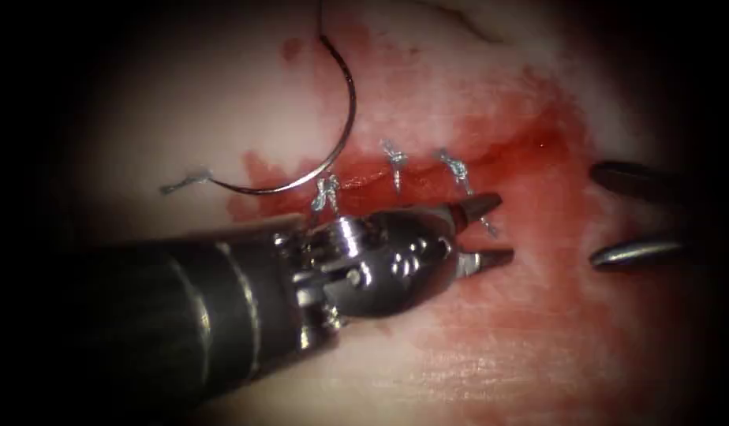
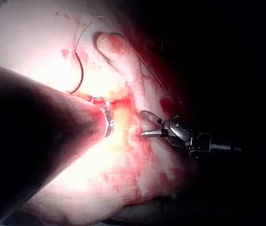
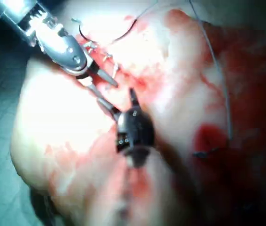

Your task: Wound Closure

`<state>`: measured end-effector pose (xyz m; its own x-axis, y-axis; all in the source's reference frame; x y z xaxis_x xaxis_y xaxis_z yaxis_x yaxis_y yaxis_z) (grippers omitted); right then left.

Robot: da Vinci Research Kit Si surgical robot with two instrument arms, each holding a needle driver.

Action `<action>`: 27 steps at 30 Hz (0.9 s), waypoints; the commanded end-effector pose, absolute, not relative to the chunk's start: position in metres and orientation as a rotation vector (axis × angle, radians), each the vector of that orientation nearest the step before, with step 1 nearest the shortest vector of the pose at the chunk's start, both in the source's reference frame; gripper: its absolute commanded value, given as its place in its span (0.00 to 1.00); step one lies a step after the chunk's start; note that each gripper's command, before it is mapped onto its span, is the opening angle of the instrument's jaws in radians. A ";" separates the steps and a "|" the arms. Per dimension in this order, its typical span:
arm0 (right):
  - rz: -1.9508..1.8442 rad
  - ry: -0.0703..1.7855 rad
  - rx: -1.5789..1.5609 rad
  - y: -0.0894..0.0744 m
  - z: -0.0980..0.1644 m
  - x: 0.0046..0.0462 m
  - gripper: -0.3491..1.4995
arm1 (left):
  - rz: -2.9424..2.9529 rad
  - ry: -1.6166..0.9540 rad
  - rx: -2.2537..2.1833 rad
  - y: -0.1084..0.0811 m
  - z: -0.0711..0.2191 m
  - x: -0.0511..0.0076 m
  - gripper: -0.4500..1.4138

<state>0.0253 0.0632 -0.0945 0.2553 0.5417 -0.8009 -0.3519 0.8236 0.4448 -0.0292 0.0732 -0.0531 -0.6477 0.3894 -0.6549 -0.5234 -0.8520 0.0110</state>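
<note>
1. The left tool (image 1: 484, 231) has its jaws spread and holds nothing, its tips over the cut (image 1: 428, 170).
2. The right tool (image 1: 637, 217) is likewise spread and empty, right of the cut.
3. The needle (image 1: 333, 150) lies free on the tissue (image 1: 183, 118), left of three knotted stitches (image 1: 394, 158).

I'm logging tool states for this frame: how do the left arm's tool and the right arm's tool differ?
The left arm's tool reaches over the cut beside the knotted stitches; the right arm's tool sits at the view's right edge, off the stitches. Shared: both have open jaws and hold nothing; the needle lies free on the tissue.
</note>
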 end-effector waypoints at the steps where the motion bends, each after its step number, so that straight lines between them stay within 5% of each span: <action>1: 0.610 1.168 0.190 0.063 -0.094 0.0260 0.86 | 2.455 0.263 -0.929 0.074 -0.053 -0.0297 0.30; 4: 0.610 1.167 0.189 0.063 -0.094 0.0260 0.86 | 2.465 0.241 -0.967 0.074 -0.053 -0.0296 0.05; 27: 0.360 1.285 0.093 0.064 -0.092 0.0301 0.86 | 2.396 0.230 -1.181 0.076 -0.057 -0.0257 0.05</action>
<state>0.0292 0.0636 -0.0929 0.2384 0.3107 -0.9201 -0.2085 0.9417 0.2640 -0.0249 0.0759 -0.0577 -0.5276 0.3253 -0.7848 -0.4679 -0.8823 -0.0511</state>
